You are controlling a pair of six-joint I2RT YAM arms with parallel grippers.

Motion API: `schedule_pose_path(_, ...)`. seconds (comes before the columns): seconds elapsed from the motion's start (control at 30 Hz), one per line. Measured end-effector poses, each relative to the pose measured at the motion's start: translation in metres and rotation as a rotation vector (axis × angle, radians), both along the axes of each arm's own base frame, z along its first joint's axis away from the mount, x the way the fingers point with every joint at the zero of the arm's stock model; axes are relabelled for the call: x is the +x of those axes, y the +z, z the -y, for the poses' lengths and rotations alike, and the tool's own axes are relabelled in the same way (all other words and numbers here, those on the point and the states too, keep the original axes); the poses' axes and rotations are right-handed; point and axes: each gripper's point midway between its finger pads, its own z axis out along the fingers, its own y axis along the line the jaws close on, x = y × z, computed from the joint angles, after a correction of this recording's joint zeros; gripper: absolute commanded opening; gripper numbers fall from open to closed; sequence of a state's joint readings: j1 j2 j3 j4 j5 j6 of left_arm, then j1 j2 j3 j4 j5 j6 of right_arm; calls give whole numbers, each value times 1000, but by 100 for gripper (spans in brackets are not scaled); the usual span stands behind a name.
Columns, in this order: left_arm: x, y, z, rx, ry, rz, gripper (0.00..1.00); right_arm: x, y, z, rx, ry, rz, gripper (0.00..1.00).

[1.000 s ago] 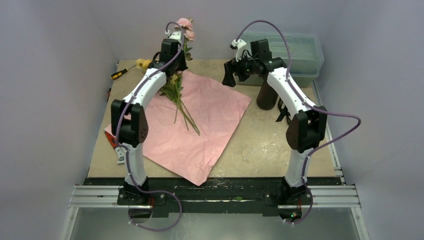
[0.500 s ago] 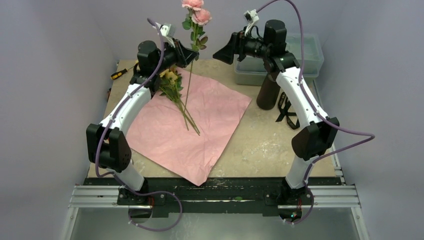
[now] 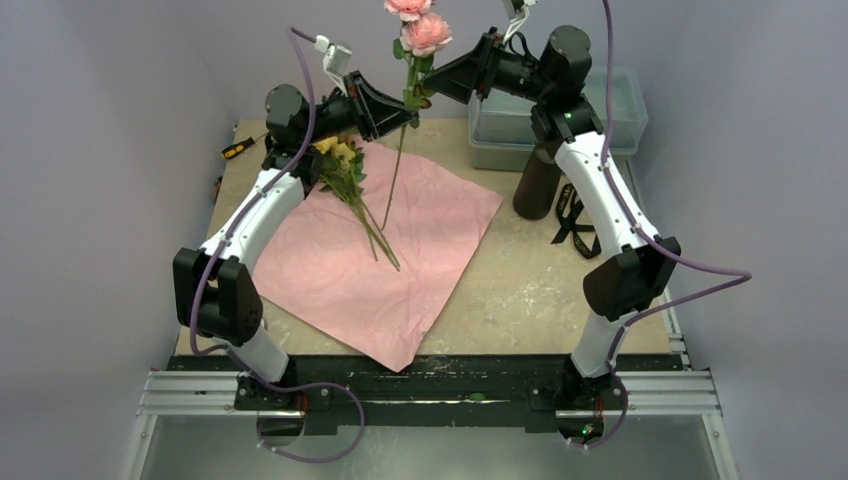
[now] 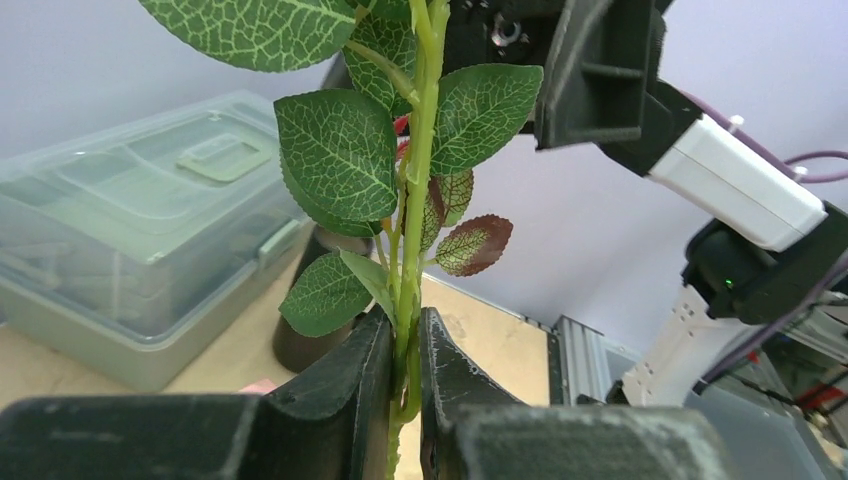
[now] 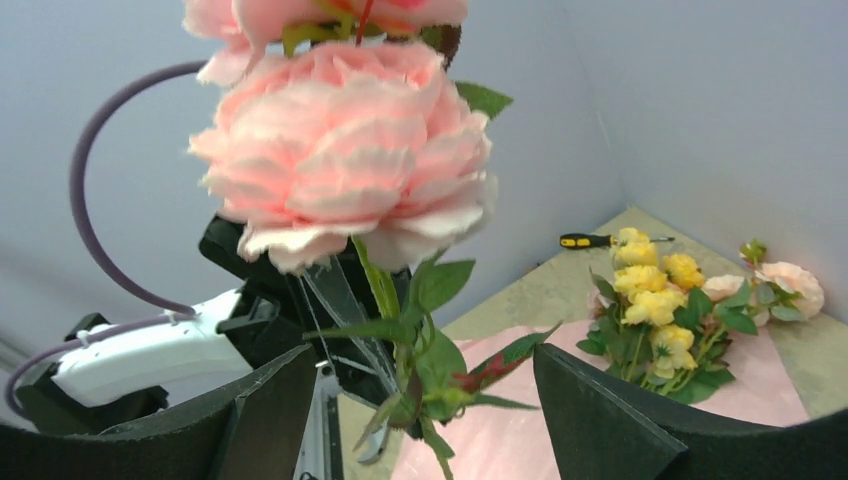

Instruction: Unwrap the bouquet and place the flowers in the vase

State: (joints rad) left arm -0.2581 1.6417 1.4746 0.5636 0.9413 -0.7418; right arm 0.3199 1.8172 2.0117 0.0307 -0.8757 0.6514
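Flower handover
Left hand (image 4: pixel 405 345) clamps the green-stemmed peach-pink flower (image 5: pixel 345 150); right hand (image 5: pixel 425 400), spread apart, straddles it under the bloom. Close squarely on stem first; dark cylindrical vase (image 3: pixel 535 185) stands below, behind right hand.

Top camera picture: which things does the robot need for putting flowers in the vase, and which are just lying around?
For the job: pink flower, stem pinched in the left gripper; right gripper, open either side of its leaves; yellow flowers on the pink paper; dark vase.
Just lying about: yellow-handled screwdriver; lidded plastic box; black ribbon.
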Motion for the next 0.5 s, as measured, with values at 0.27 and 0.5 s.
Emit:
schedule_pose_path(0.27,-14,-12,15,14,-111,-49,0,-14,13,-12,49,68,5,46)
schedule_pose_path(0.5,-14,-24,20,23,-149,-96,10,-16,11,-16,44,80,2,4)
